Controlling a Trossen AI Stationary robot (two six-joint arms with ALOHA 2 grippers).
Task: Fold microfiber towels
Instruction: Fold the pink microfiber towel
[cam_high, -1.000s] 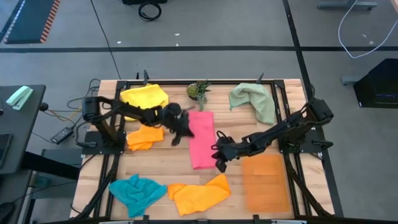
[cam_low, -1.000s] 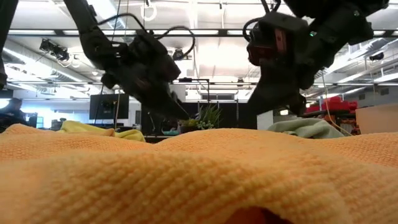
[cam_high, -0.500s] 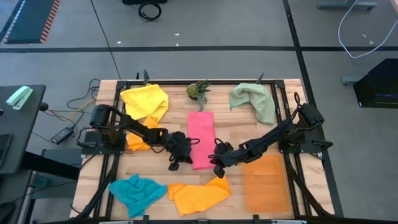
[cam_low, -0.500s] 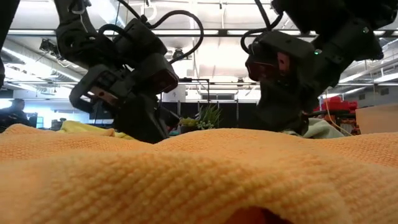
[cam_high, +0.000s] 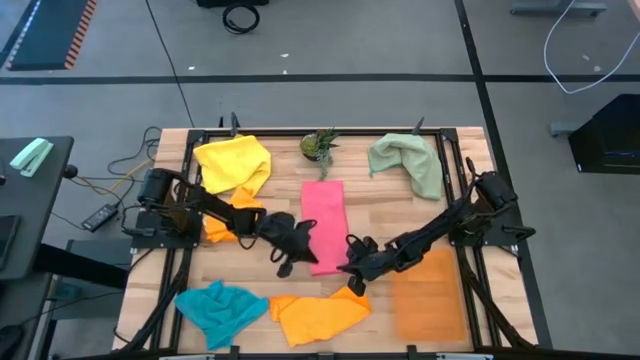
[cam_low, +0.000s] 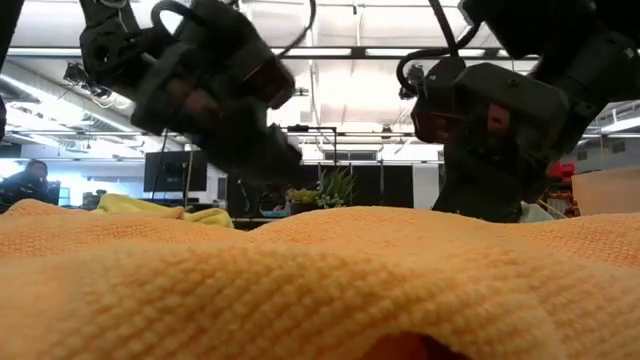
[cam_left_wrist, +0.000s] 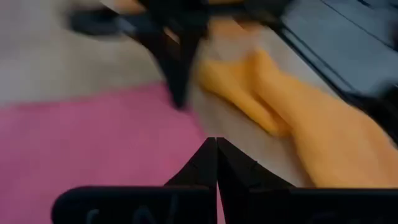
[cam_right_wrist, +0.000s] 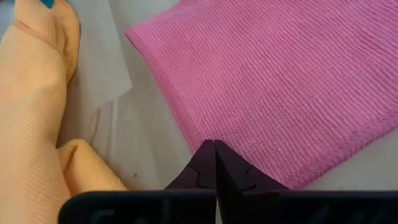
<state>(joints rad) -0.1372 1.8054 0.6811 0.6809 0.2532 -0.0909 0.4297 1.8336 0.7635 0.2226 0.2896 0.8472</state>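
Observation:
The pink towel (cam_high: 322, 222) lies flat on the table's middle as a long narrow strip, running from far to near. My left gripper (cam_high: 288, 262) is shut and hovers just left of the strip's near end; its wrist view shows the pink towel (cam_left_wrist: 93, 137) and an orange towel (cam_left_wrist: 298, 130). My right gripper (cam_high: 352, 274) is shut at the strip's near right corner, its tips (cam_right_wrist: 214, 147) at the edge of the pink towel (cam_right_wrist: 273, 81). My left gripper's shut tips (cam_left_wrist: 216, 144) stand over the edge of the pink towel; I cannot tell whether they touch it. My right gripper's shut tips point down at the pink towel's long edge (cam_right_wrist: 193, 134) near its near corner; I cannot tell whether they touch it. The towel lies flat.
A yellow towel (cam_high: 232, 160), an orange towel (cam_high: 232, 222) and a teal towel (cam_high: 220, 308) lie on the left. Another orange towel (cam_high: 318, 312) lies near and fills the low view (cam_low: 320, 290). A pale green towel (cam_high: 408, 165), a plant (cam_high: 320, 145) and a translucent orange mat (cam_high: 428, 292) lie around.
My left gripper has swung from the pink towel's far left side toward the table's near edge, down to the strip's near end. My right gripper has gone a little toward the near edge. The pink towel has stayed flat where it was.

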